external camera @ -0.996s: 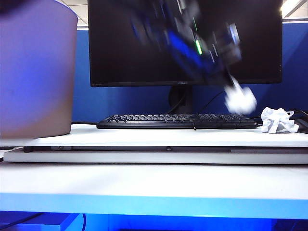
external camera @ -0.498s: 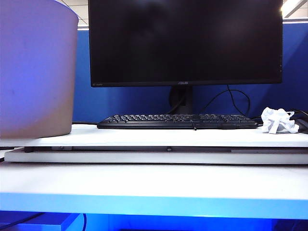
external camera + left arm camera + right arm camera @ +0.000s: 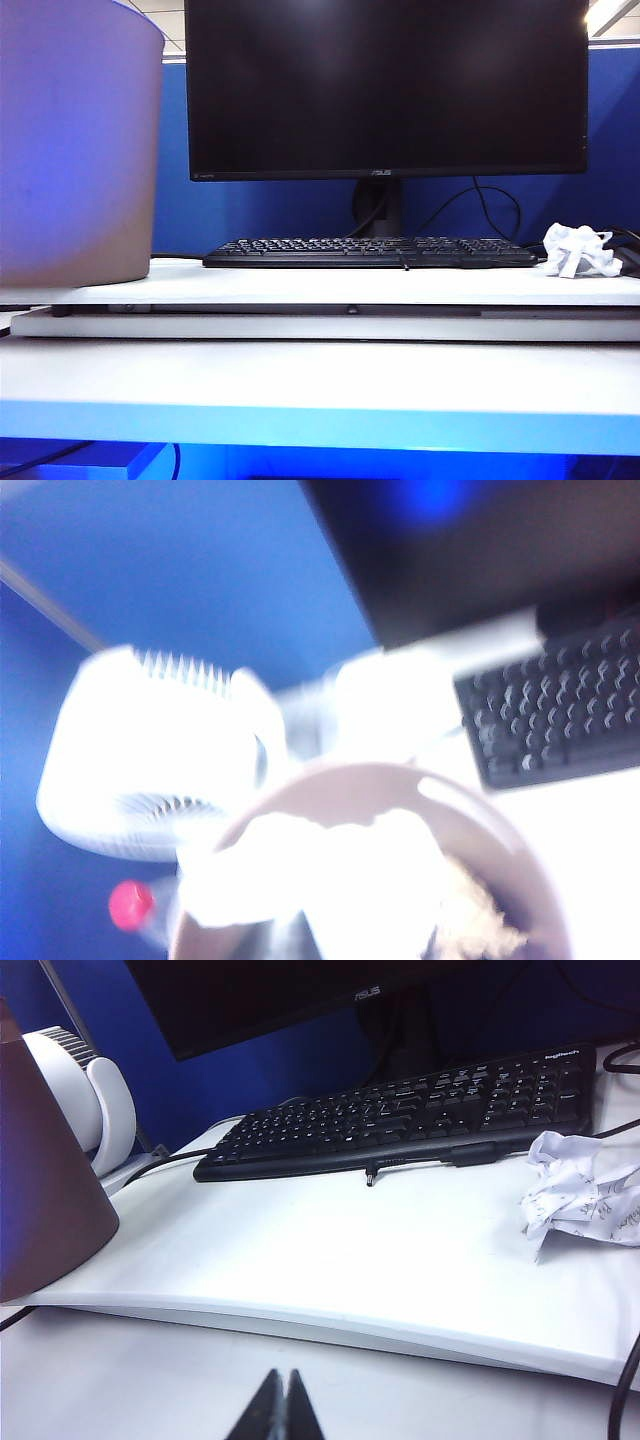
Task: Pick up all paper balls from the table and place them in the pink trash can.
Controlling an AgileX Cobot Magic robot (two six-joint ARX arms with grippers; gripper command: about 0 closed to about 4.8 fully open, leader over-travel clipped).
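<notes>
A black monitor (image 3: 387, 88) stands at the back on its stand, a blue partition (image 3: 260, 210) behind it. A black keyboard (image 3: 370, 252) lies before the stand, cables (image 3: 480, 205) trailing behind. A white fan (image 3: 85, 1095) sits beside the keyboard's end.

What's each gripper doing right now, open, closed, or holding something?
Left gripper: shut on a white paper ball, above the pink trash can.
Right gripper: shut, empty, low over the table.

An office cubicle: blue partition wall (image 3: 250, 210), dark monitor (image 3: 385, 85), black keyboard (image 3: 370, 252) on a white worktop (image 3: 320, 380).
</notes>
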